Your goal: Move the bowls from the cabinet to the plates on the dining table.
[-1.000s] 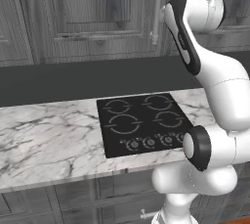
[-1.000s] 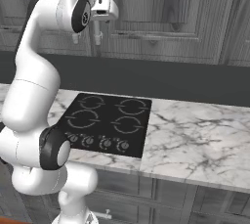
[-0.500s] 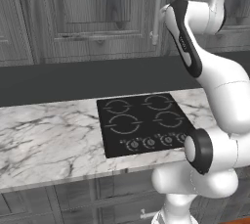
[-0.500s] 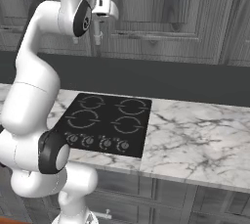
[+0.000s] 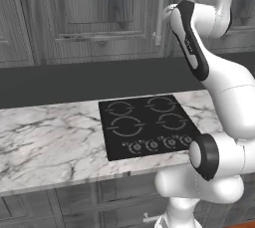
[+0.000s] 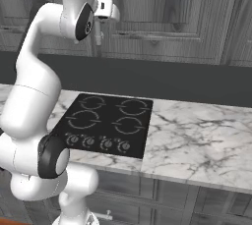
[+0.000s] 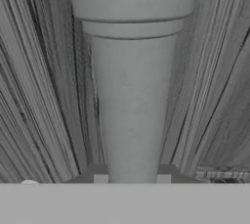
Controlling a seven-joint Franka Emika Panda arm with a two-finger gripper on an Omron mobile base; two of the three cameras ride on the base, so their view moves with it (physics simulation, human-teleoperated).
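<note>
We have our tool (image 7: 132,176) raised to the wall cabinet (image 5: 89,18) above the cooktop (image 5: 147,125), and in the hand view its two dark tips stand either side of the pale metal bar handle (image 7: 133,96), pressed in against it so that the bar runs straight up between them toward 12 o'clock. We judge that we are pinching the handle, not merely framing it, since the tips sit flush at its flanks with no gap showing. From the left base view the arm reaches up at 1 o'clock, and the hand hides the handle it grips, just beside the neighbouring bar handle (image 5: 159,13) at the door seam; from the right base view the wrist sits at 11 o'clock against the same doors, with a stub of handle (image 6: 98,33) below it. The doors are closed flat, so the bowls cannot be seen; we take them to be behind these panels, though nothing here confirms which door hides them. We hold the handle because the door must swing out before anything can be lifted, and a grip near the middle of the long bar gives us leverage away from the hinge. The marble surface (image 5: 50,145) below carries the cooktop and no plates; the dining table lies elsewhere, so the carrying part of the task has not yet begun.
</note>
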